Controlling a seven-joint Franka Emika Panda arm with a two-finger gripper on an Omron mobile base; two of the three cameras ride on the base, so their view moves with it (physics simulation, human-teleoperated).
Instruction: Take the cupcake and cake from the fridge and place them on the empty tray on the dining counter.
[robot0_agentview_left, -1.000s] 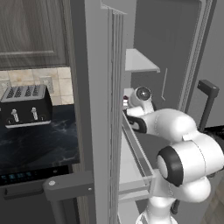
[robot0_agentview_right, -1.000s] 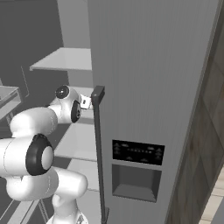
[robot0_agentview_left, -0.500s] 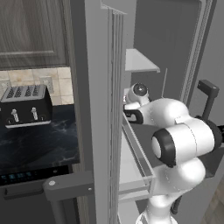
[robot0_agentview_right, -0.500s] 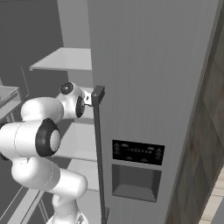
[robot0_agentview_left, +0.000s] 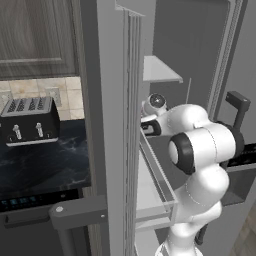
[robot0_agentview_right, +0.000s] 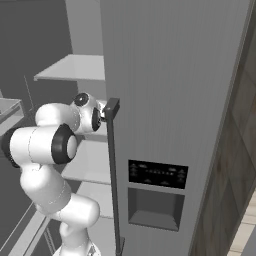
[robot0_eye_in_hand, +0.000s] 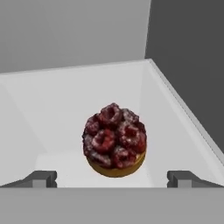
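From the left base view, the arm reaches past the open door into the fridge (robot0_agentview_left: 200, 60), beside a black toaster (robot0_agentview_left: 29, 120) on the worktop (robot0_agentview_left: 45, 165). In the hand view, the cake (robot0_eye_in_hand: 114, 140) sits on a white fridge shelf (robot0_eye_in_hand: 65, 109), between the fingers (robot0_eye_in_hand: 41, 178), which are spread wide and not touching it.

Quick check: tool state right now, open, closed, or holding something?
Tool: open, holding nothing; its tips stand wide apart on either side of the cake on the fridge shelf.

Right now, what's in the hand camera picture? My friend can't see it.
A small round cake topped with dark red berries sits on a white fridge shelf. The open gripper points at it, one fingertip on each side, not touching.
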